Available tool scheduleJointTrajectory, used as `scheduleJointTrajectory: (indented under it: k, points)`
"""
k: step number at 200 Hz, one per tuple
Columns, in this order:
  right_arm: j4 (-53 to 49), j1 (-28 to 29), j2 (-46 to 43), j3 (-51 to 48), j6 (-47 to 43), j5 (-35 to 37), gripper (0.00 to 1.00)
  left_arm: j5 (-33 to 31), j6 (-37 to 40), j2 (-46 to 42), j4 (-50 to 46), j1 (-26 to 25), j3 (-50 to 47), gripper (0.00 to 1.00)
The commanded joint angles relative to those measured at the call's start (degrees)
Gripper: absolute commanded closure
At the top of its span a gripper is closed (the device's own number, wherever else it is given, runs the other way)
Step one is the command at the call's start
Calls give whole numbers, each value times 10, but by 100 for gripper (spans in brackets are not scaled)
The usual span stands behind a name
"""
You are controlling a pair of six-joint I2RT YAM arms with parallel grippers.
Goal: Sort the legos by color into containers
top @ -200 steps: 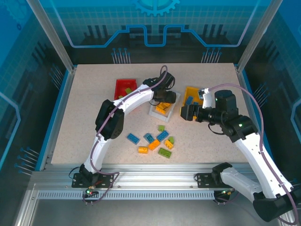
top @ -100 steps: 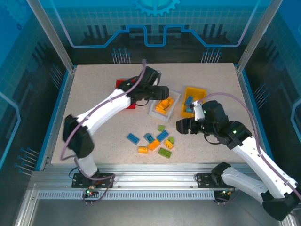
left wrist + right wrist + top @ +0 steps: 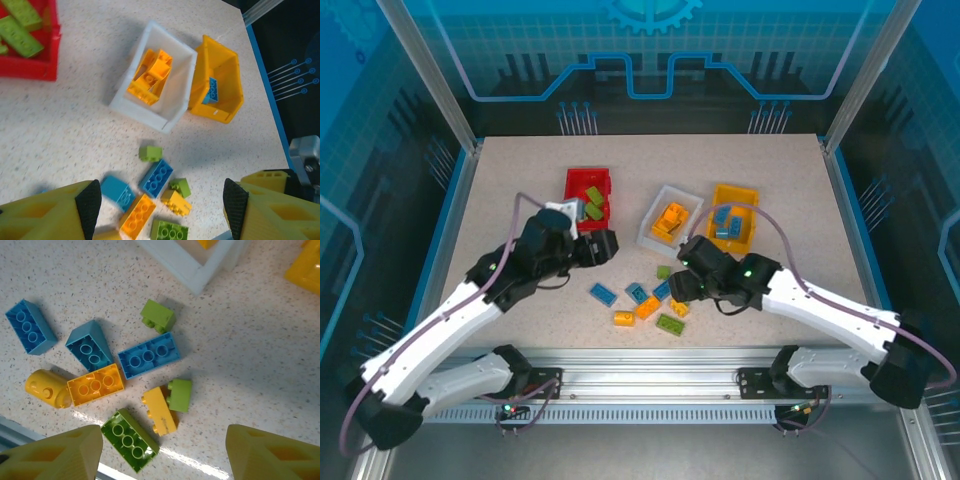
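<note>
Contents before you: red bin (image 3: 30,70) holds green bricks (image 3: 20,35), white bin (image 3: 175,95) orange bricks (image 3: 150,75), yellow bin (image 3: 227,75) blue bricks (image 3: 726,222). Your left gripper (image 3: 161,202) and right gripper (image 3: 162,445) are released.

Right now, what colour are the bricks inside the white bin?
Orange-yellow: all the bricks in the white bin. Clearest in the left wrist view.

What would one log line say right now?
left gripper: open, empty | right gripper: open over loose bricks | red bin: green | white bin: orange | yellow bin: blue

Bright, even light; soft shadows
</note>
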Motion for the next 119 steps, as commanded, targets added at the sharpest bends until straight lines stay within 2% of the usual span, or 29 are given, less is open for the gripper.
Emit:
scheduleJointTrajectory:
  k: [1, 33, 62, 103, 119]
  points:
    - [28, 39, 36, 23, 26, 50, 33, -18, -48, -55, -38, -3, -41, 30]
    - [-5, 105, 70, 36, 29, 89, 34, -20, -70, -102, -71, -3, -81, 30]
    - [34, 176, 73, 8, 0, 88, 34, -16, -78, -115, -66, -3, -99, 30]
    - [39, 196, 131, 36, -52, 73, 37, -17, -80, -113, -56, -3, -103, 30]
    - [7, 197, 155, 51, -34, 104, 36, -20, -79, -114, -59, -3, -101, 30]
